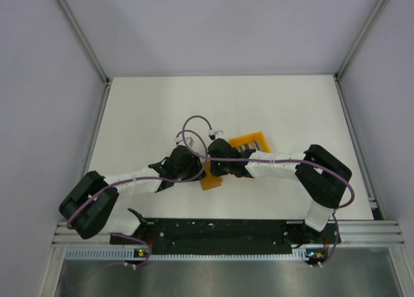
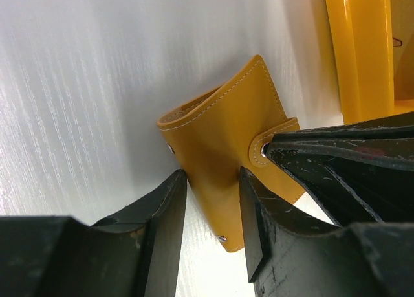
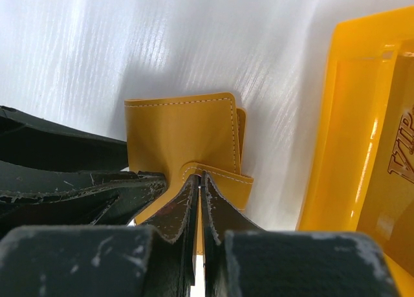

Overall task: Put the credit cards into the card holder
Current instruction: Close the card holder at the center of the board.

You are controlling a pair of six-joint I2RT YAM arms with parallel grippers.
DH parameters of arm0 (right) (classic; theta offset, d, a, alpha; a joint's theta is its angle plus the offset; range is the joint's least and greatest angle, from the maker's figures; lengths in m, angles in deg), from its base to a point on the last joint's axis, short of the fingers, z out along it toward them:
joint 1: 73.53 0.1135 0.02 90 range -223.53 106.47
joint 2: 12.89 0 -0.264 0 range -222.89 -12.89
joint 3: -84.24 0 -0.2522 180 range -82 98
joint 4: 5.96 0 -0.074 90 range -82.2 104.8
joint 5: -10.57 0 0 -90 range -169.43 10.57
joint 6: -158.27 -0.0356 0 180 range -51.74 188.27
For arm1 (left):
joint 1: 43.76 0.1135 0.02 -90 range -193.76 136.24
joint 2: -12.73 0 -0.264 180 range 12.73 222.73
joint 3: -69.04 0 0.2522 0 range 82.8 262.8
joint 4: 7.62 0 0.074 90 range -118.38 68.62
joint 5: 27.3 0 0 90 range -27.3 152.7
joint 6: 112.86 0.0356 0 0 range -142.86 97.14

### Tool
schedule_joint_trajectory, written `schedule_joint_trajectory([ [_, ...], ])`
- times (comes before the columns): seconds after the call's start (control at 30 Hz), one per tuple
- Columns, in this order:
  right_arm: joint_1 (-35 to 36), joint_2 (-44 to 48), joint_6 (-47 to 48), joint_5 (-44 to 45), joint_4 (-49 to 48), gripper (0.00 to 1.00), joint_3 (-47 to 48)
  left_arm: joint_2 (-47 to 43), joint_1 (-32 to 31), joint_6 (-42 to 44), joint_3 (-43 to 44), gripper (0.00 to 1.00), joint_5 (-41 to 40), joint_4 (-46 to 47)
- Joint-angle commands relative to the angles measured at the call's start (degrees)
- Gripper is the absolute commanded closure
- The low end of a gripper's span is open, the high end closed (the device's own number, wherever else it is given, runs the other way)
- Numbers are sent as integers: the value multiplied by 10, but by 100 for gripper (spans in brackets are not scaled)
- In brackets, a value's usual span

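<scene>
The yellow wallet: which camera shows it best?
The left wrist view: the wallet fills the middle, stitching, snaps and clasp tab visible. The right wrist view shows it partly behind gripper fingers. From above, only an orange corner peeks out under the arms.

Card holder [image 2: 223, 142]: mustard-orange leather-look material, smooth, soft satin sheen, pale stitching along edges, small shiny metal studs at the corners and on the clasp tab. Bin [image 3: 362, 135]: bright orange hard plastic, glossy, strong highlights, raised moulded lettering on one wall. Table [image 2: 84, 83]: white, smooth, slightly reflective with a faint fine streaked grain. Left pincer [image 2: 212, 209] fingers [image 2: 169, 219]: black plastic, matt, scuffed and scratched. Right pincer [image 3: 199, 200] fingers [image 3: 181, 213]: same black matt plastic, worn with pale scratches and chipped edges. Arm cables in top view: purple, smooth sheath.
</scene>
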State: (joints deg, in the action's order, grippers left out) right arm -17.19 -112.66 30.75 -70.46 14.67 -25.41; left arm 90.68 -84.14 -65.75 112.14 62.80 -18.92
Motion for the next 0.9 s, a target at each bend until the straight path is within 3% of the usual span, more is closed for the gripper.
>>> schedule_joint_trajectory([
  [0.0,11,-39,-5,-16,46,100,-25,6,-5,-4,-23,57,16,-12],
  [0.87,15,69,-23,-23,-5,100,-81,-10,-5,10,-17,56,10,-46],
])
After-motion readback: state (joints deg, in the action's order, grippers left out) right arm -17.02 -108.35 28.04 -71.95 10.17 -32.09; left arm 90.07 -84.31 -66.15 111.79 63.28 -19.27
